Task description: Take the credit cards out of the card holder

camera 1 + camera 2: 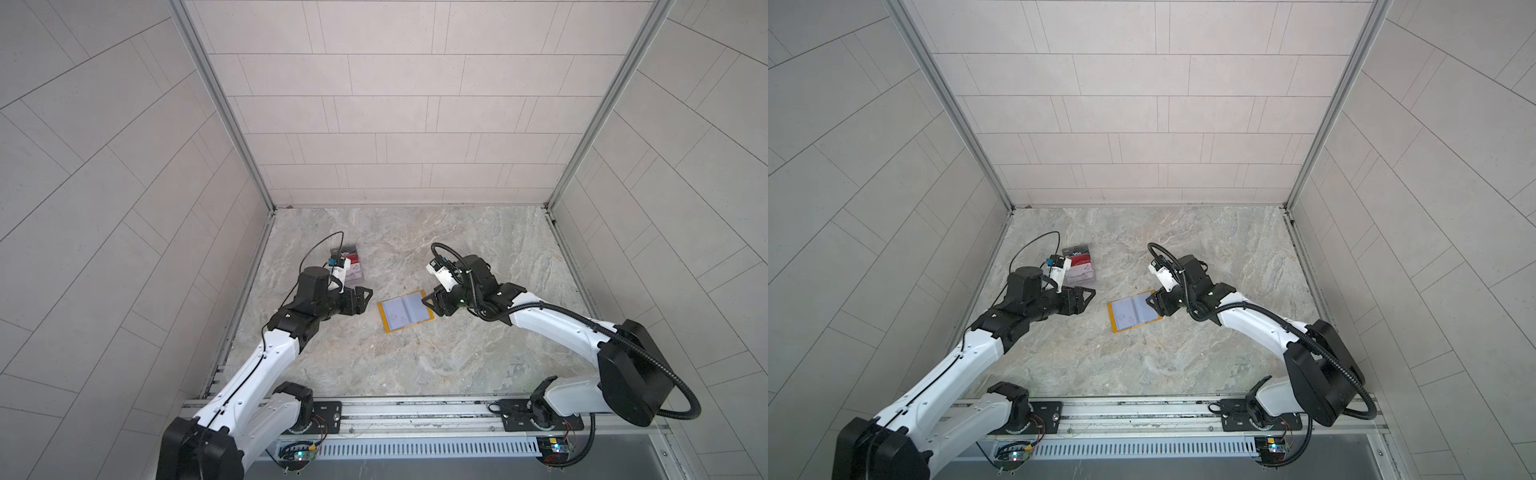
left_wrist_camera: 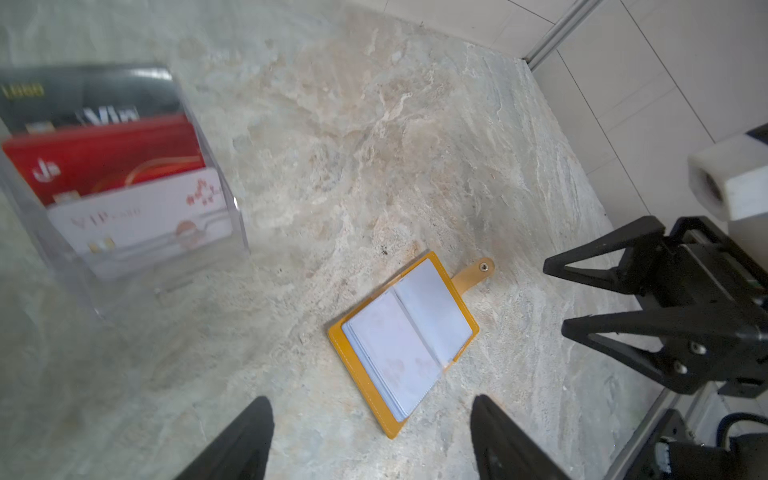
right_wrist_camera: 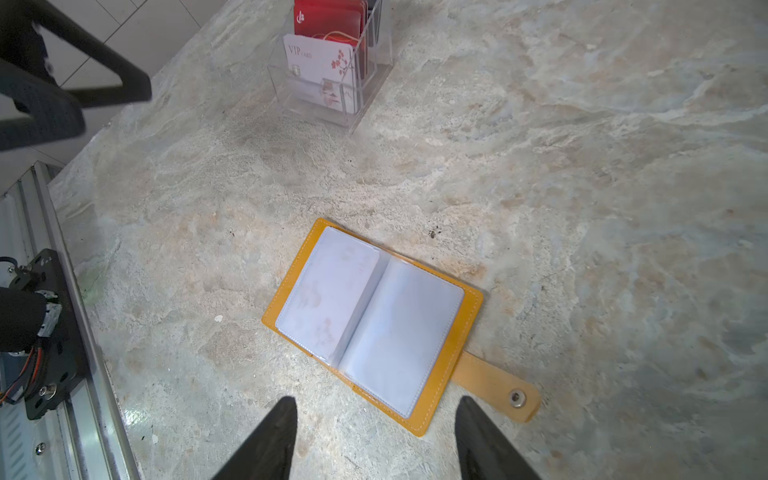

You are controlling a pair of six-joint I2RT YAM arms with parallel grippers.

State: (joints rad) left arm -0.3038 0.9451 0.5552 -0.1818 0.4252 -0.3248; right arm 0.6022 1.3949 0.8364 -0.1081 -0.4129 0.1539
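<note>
In both top views the card holder lies open and flat on the surface. The right gripper hangs at its far corner, and the left gripper is just apart from it, near the clear stand. In the left wrist view that gripper's jaws stand apart with nothing between them, and three credit cards sit tiered in the stand. In the right wrist view the right jaws also gape empty over the holder's edge. A white card with faint red marks shows through the sleeve on the side away from the snap tab. This is probably the one left to pull. It seems best for one gripper to pin the cover while the other nips the card's exposed edge and draws it straight along the sleeve. Where the sleeve opens, I cannot tell.
</note>
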